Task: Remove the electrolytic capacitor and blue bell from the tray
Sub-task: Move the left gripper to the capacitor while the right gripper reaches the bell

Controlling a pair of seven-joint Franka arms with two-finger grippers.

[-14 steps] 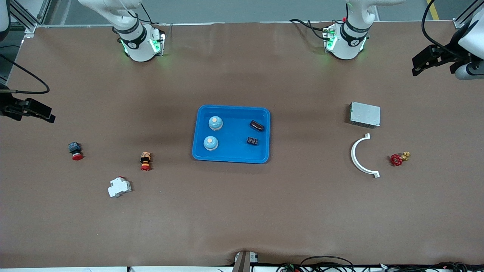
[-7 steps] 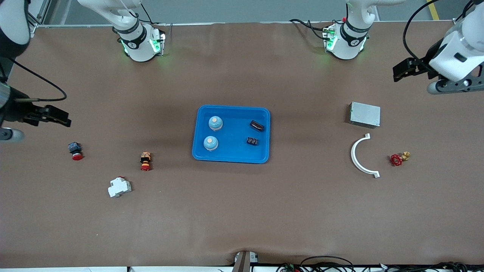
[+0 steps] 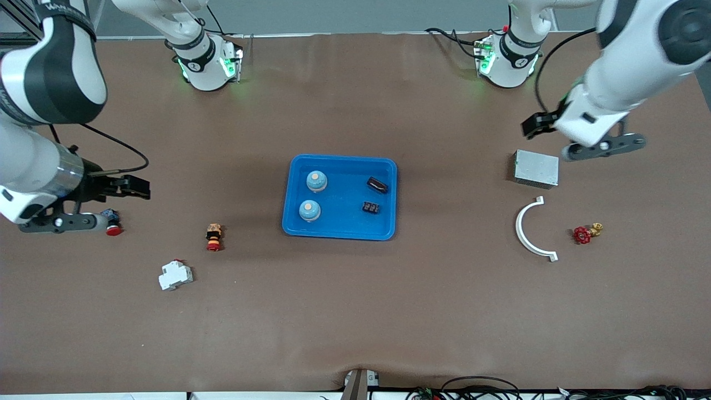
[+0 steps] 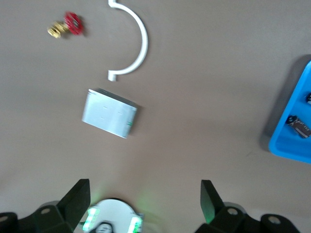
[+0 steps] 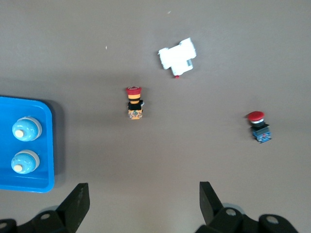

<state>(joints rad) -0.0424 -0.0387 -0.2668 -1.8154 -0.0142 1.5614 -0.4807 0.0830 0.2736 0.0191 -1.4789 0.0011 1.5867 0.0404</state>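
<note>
A blue tray [image 3: 339, 234] lies at the table's middle. In it, on the side toward the right arm's end, stand two light-blue dome bells [image 3: 316, 180] [image 3: 309, 210]. Two small black capacitors [image 3: 377, 184] [image 3: 371, 208] lie on its side toward the left arm's end. My right gripper [image 5: 143, 201] hangs open and empty over bare table by a red-capped button, well short of the tray [image 5: 29, 184]. My left gripper [image 4: 146, 199] is open and empty too, over the table beside a metal box, with the tray's edge [image 4: 291, 145] off to one side.
Toward the right arm's end lie a red-capped button [image 3: 113, 229], an orange and black button [image 3: 214, 236] and a white breaker [image 3: 175, 275]. Toward the left arm's end lie a metal box [image 3: 536, 168], a white curved bracket [image 3: 527, 230] and a red valve [image 3: 583, 234].
Both arms have swung in from the table's ends toward the middle. Both grippers stay open, and nothing on the table has moved.
</note>
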